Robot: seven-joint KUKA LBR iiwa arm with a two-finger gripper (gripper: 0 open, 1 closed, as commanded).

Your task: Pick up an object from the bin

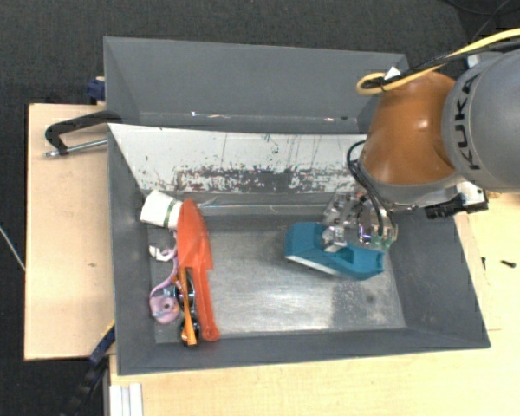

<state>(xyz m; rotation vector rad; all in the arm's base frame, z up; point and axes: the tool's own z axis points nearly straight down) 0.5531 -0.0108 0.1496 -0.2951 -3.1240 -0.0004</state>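
Note:
A blue tape dispenser (316, 248) lies on the bin floor right of centre, tilted. My gripper (351, 225) hangs under the orange wrist cover, directly over the dispenser's right half and touching or nearly touching its top. Its metal fingers are bunched close above the blue body; how far they are spread is hidden.
Along the bin's left wall lies a heap: a white cylinder (159, 209), an orange cloth-like piece (195, 250), a pink and white item (165, 297) and an orange-handled tool (189, 315). The arm enters from the right.

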